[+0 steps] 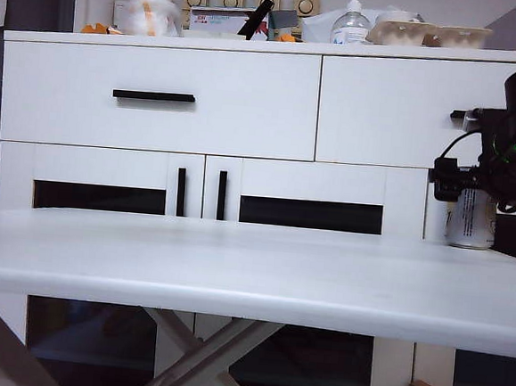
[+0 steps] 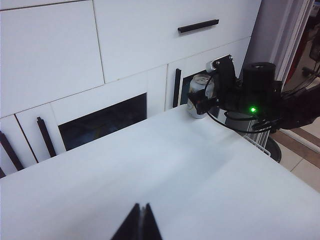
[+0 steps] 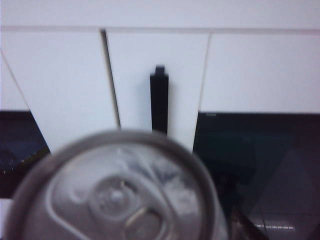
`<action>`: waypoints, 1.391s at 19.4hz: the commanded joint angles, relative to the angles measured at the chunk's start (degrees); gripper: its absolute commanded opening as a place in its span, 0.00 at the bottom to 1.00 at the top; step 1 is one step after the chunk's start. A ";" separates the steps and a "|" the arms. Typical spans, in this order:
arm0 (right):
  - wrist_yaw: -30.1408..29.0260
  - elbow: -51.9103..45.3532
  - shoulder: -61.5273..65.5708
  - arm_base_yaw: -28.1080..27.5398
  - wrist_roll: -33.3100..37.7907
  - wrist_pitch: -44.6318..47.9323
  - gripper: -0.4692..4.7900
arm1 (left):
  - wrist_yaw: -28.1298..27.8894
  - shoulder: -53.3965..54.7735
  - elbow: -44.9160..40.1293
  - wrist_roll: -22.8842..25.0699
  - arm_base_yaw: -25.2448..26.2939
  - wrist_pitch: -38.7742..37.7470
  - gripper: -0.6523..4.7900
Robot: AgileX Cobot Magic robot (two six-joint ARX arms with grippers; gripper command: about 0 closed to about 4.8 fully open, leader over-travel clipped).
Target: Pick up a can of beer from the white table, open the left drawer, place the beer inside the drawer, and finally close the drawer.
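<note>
The can of beer (image 1: 470,223) stands upright at the far right of the white table (image 1: 234,272), near its back edge. My right gripper (image 1: 462,187) is open, down around the can's upper part (image 2: 201,92). In the right wrist view the can's lid (image 3: 120,195) fills the near field and the fingers are hidden. The left drawer (image 1: 246,112) is closed; its black bar handle (image 1: 154,95) is free. My left gripper (image 2: 141,206) is shut and empty, hovering over the table (image 2: 150,160) far from the can.
The right drawer (image 1: 389,114) is closed behind the right arm. Glass-paned doors with vertical black handles (image 1: 180,191) sit below the drawers. A jar (image 1: 149,10), a pump bottle (image 1: 351,23) and egg cartons (image 1: 431,33) crowd the cabinet top.
</note>
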 commanded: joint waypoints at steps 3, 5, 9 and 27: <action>0.04 0.22 0.52 0.00 -0.17 1.05 1.00 | -0.13 -0.11 0.22 -0.20 0.00 0.37 0.11; -0.61 0.22 0.96 0.02 -0.17 0.83 0.66 | -0.13 -0.11 0.22 -0.20 0.00 0.35 0.11; -0.55 0.22 0.92 0.02 -0.17 0.83 0.36 | -0.13 -0.13 0.22 -0.22 0.00 0.33 0.11; -13.18 0.22 -31.28 0.92 -0.11 -17.86 0.36 | -0.13 -0.13 0.22 -1.95 0.00 0.74 0.11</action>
